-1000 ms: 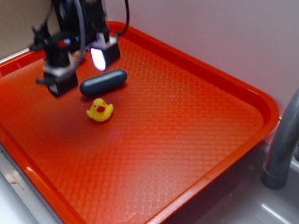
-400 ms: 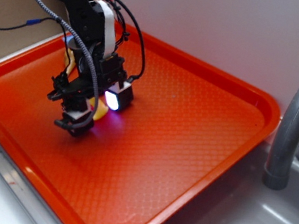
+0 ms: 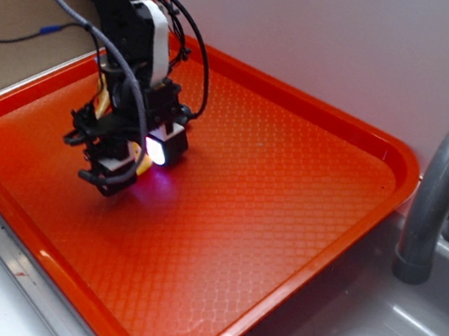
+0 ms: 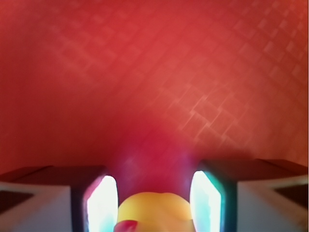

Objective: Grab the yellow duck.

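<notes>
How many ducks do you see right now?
1. The yellow duck sits between the gripper fingers in the wrist view, on the orange tray. In the exterior view the arm partly hides it; anything else beneath the arm is hidden too.

Your exterior camera sits high and well back from the orange tray (image 3: 300, 232), looking down across it at a slant, with the grey tap (image 3: 445, 188) beside the tray. Your wrist camera is very close above the same tray (image 4: 159, 72), looking down between the gripper (image 4: 154, 200) pads. Both show the tray's bumpy floor.
</notes>
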Robot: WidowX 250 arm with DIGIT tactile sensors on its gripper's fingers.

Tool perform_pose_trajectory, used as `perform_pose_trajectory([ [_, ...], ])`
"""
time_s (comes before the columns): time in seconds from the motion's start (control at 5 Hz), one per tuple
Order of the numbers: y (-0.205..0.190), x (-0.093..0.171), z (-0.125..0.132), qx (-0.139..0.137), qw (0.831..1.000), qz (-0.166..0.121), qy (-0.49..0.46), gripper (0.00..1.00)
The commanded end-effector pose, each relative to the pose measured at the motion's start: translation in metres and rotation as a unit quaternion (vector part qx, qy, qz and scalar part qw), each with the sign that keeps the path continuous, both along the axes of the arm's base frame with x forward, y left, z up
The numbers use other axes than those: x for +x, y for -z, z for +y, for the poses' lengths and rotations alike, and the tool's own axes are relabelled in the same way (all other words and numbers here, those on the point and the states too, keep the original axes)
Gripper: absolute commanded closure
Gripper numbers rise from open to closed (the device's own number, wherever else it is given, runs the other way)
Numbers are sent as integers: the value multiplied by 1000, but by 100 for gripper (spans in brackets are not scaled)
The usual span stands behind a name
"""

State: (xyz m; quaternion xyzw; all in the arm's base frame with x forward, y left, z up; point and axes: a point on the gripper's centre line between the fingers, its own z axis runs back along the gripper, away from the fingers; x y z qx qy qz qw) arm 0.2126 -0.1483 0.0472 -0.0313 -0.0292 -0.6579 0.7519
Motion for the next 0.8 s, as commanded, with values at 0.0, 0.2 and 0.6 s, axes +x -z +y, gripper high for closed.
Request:
perform_pose_trajectory([
  [0.0, -67, -35, 12, -20, 988, -34, -149, 100],
  [0.2, -120, -43, 22, -61, 959, 17, -276, 100],
  [0.6, -170, -66, 28, -69, 861, -20, -503, 100],
])
